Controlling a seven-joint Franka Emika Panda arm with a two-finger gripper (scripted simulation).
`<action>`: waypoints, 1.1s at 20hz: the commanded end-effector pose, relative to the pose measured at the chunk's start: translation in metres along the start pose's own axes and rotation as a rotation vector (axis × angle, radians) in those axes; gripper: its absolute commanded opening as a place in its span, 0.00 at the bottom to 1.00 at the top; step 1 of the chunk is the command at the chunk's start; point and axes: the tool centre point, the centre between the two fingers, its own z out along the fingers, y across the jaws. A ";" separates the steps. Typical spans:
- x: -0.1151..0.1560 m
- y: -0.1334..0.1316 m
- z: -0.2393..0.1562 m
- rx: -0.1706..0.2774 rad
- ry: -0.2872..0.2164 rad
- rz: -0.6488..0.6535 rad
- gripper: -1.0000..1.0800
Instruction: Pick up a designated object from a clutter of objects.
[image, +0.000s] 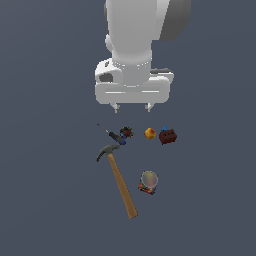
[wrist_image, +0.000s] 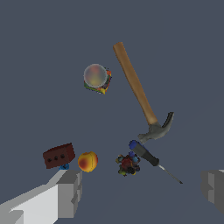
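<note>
Exterior view, left to right. A thin blue-handled screwdriver (image: 111, 133) lies at the left end of the row, its handle touching or just beside a small dark toy (image: 126, 132). Below them a claw hammer (image: 118, 177) slants down toward the exterior view's right, its head close under the screwdriver. Next along the row come an orange ball (image: 150, 133), then a red-brown brick (image: 168, 136) just beside it.

The jar (image: 148, 182), clear with coloured blocks showing and a pale round lid, sits apart from the row, below the ball and just right of the hammer handle.

The gripper (image: 132, 106) hangs above the row, over the gap between toy and ball. Its fingers are spread wide, nothing between them. The jar lies well apart from it, beyond the row.

Wrist view agrees: one finger (wrist_image: 70, 192) near the brick (wrist_image: 58, 155) and ball (wrist_image: 87, 161), jar (wrist_image: 97, 78) far off.
</note>
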 end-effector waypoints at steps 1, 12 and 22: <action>0.000 0.000 0.000 0.000 0.000 0.000 0.96; 0.002 0.011 -0.018 -0.020 0.018 -0.011 0.96; 0.024 0.004 0.001 -0.020 0.017 0.028 0.96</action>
